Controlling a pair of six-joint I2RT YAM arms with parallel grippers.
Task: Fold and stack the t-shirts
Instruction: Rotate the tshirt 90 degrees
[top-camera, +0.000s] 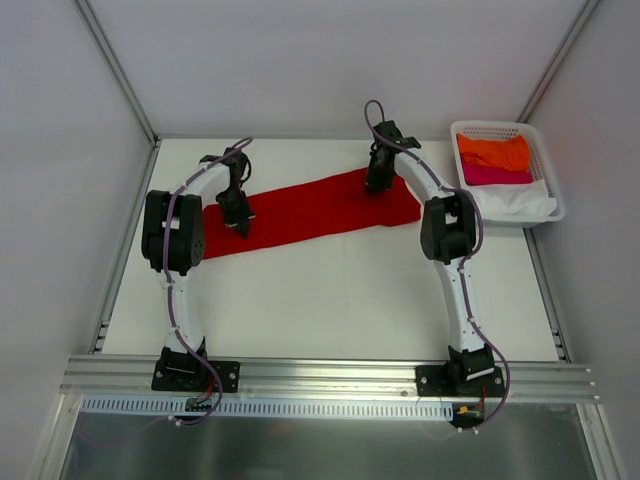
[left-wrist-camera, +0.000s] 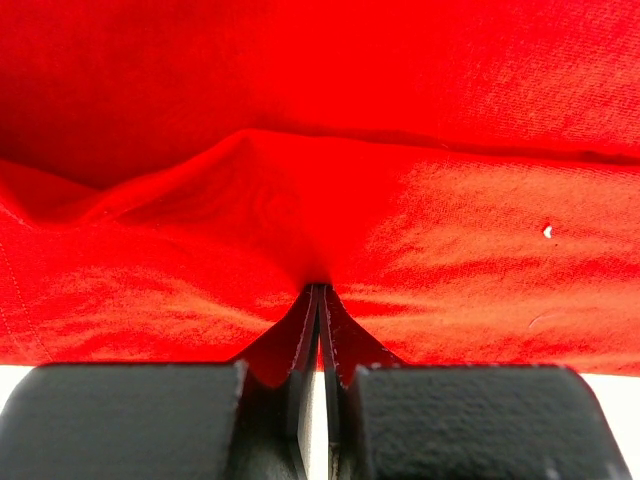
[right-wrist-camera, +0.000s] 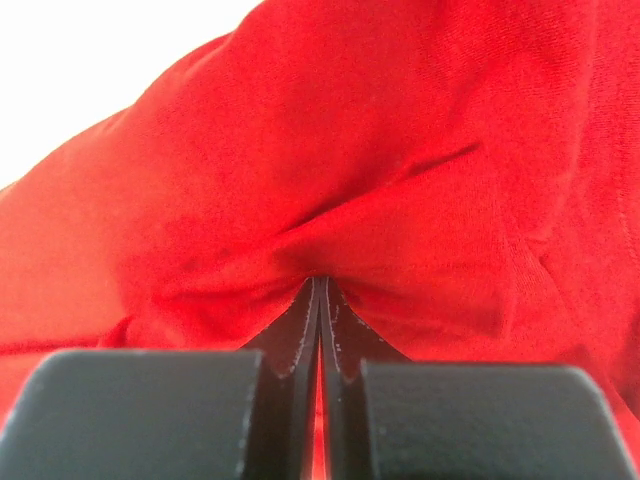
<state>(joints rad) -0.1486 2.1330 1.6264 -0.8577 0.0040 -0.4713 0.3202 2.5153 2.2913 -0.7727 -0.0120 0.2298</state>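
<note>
The deep red t-shirt (top-camera: 310, 212) lies folded into a long band, slanting across the table from lower left to upper right. My left gripper (top-camera: 243, 226) is shut on the red cloth near its left end; the left wrist view shows the jaws pinching a pucker of cloth (left-wrist-camera: 320, 230). My right gripper (top-camera: 376, 186) is shut on the red cloth near its right end, with cloth bunched at the jaw tips (right-wrist-camera: 330, 200). An orange t-shirt (top-camera: 493, 152), a magenta pink one (top-camera: 492, 176) and a white one (top-camera: 515, 202) lie in the basket.
The white lattice basket (top-camera: 545, 160) stands at the back right corner of the table. Grey walls close in the back and both sides. A metal rail (top-camera: 320, 375) with both arm bases runs along the near edge.
</note>
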